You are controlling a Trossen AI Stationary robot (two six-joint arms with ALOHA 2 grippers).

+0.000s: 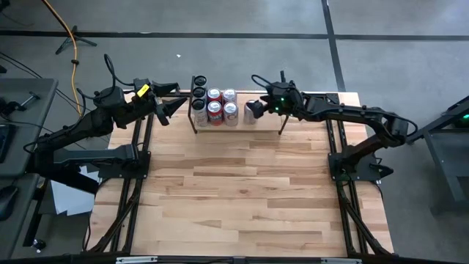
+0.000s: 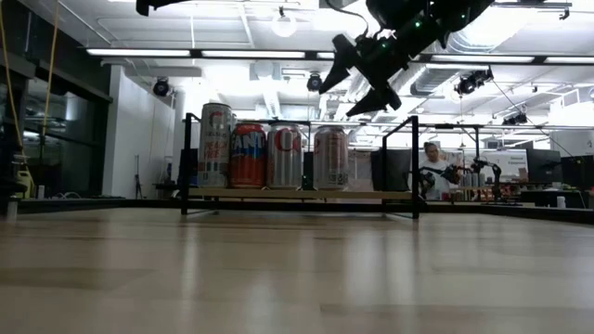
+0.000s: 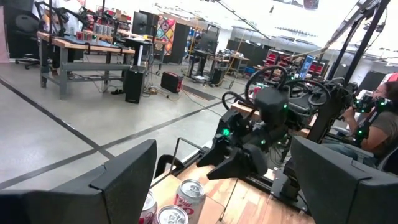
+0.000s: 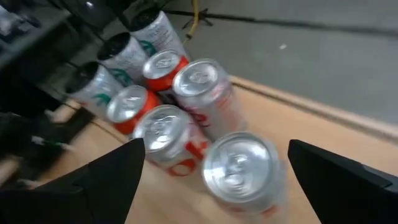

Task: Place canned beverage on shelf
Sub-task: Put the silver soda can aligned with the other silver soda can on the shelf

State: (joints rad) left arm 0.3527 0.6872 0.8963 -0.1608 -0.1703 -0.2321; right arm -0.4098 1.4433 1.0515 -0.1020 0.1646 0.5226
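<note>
The right gripper [image 1: 258, 108] hangs above the shelf's [image 1: 264, 125] right half, fingers spread wide with nothing between them. A silver can [image 4: 239, 168] stands on the shelf just below, beside the packed cans [image 1: 214, 105]; bare plank lies further right. The low view shows clear air under the fingers. The left gripper [image 1: 167, 107] waits open off the shelf's left end.

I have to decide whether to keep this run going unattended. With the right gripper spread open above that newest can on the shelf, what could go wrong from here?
1. The right gripper hangs open just above the silver can; a skewed retreat could clip and topple it.
2. That can stands close beside the red and silver cans, so a tip might knock several over.
3. The left gripper waits open near the shelf's other end, by the dark-topped cans; any swing inward could hit them.
</note>
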